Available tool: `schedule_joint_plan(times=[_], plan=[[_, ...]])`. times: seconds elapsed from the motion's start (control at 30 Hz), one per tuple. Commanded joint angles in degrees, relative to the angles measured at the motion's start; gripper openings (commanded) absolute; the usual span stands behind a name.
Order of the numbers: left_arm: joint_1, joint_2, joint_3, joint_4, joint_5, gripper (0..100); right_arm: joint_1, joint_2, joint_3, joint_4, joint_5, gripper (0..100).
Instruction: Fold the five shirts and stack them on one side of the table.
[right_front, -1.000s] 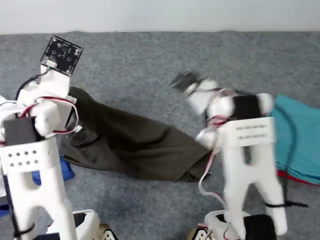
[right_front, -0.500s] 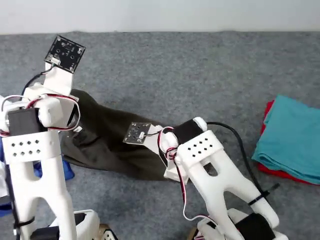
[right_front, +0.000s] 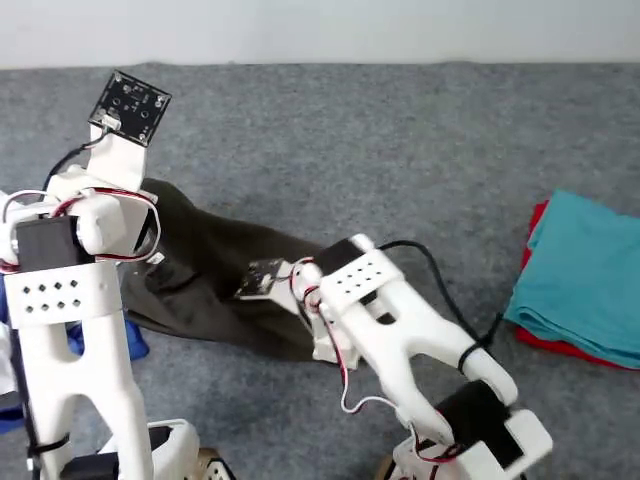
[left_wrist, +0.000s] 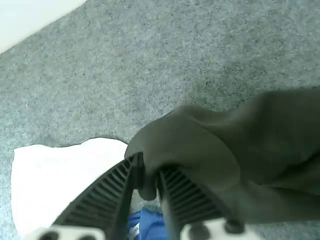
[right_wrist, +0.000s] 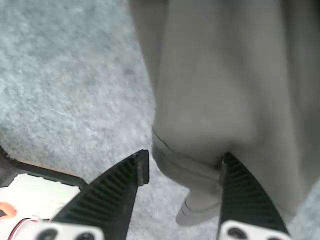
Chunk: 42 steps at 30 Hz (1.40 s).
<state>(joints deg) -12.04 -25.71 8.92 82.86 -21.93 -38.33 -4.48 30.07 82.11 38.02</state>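
A dark olive shirt (right_front: 235, 275) lies spread across the grey table, left of centre. My left gripper (left_wrist: 147, 182) is shut on a bunched fold of this olive shirt (left_wrist: 225, 145) at its left end, under the left arm (right_front: 85, 235). The right arm (right_front: 365, 295) leans over the shirt's near edge. There my right gripper (right_wrist: 185, 162) is open, one finger on each side of the olive shirt's (right_wrist: 225, 75) hem. A folded teal shirt (right_front: 585, 270) rests on a folded red shirt (right_front: 537, 225) at the table's right side.
A white cloth (left_wrist: 55, 175) and a blue cloth (left_wrist: 145, 225) lie beside the left gripper; the blue cloth (right_front: 135, 340) also peeks out by the left arm's base. Bare grey carpet (right_front: 400, 140) covers the far half of the table.
The right arm swung left from beside the teal stack and came down over the olive shirt's near edge. The left arm has barely moved.
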Motion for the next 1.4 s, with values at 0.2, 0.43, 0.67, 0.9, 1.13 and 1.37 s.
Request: schedule_joint_plan(times=[0.2, 0.43, 0.67, 0.9, 1.13, 1.37], plan=[[0.2, -0.2, -0.6, 0.1, 0.5, 1, -4.2, 6.3, -0.4, -6.2, -3.6, 23.2], [0.2, -0.2, -0.3, 1.1, 0.4, 1, -4.2, 14.5, -0.6, -8.9, -3.8, 22.2], [-0.3, -0.2, 1.6, 1.6, 0.4, 1, -4.1, 15.3, -1.4, -5.1, -3.5, 3.5], [0.1, -0.2, 1.5, 2.1, 0.4, 1, 0.8, 15.3, -7.6, 0.7, -3.3, 4.6], [0.1, -0.2, 1.5, 2.1, 0.4, 1, 5.4, 15.3, -17.1, 9.3, -0.7, 4.9], [0.2, -0.2, 1.5, 2.1, 0.4, 1, 5.8, 15.9, -23.0, 13.8, -1.1, 9.2]])
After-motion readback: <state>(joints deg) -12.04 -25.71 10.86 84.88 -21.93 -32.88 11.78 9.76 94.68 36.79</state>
